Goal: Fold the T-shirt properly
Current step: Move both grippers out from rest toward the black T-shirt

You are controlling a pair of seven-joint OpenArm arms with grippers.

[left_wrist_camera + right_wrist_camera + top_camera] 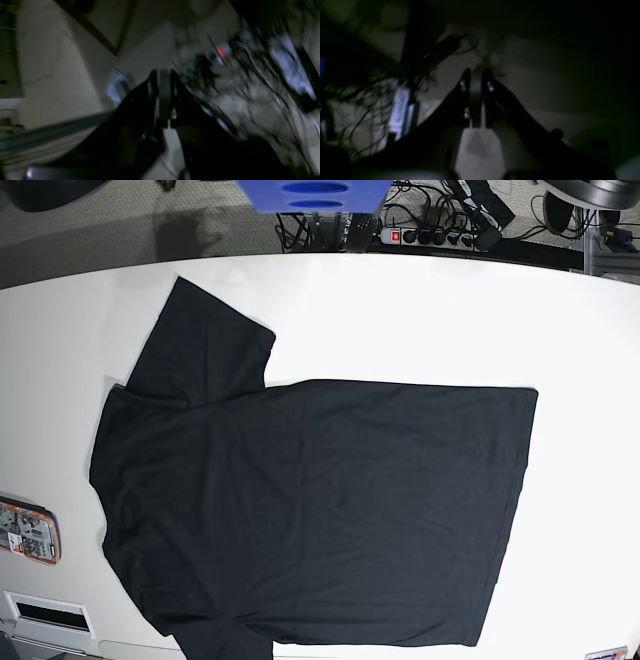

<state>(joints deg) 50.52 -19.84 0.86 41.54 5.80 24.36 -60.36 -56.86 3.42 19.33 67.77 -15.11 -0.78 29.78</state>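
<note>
Black cloth fills most of the base view: the T-shirt [310, 510] lies spread flat on the white table [580, 330], its collar end toward the table's left edge and its hem toward the right edge. One sleeve reaches up toward the far left corner, while the other runs off the near edge, where the cloth overhangs or meets the rim; which, cannot be told. No fold shows in it, so the task looks to be at its very start.

Neither arm appears over the table. Both wrist views are dark and blurred. The left gripper [163, 75] has its jaws pressed together on nothing, with a cable tangle and a red light behind it. The right gripper [476, 75] is likewise closed and empty, above a dim floor and more cables.

Risks from here seem plain. Claws that arrive closed would only push the fabric and bunch it. A pinch taken too deep could catch both layers unevenly and skew the fold. The sleeve at the near edge could drag the shirt off the table if pulled that way.
</note>
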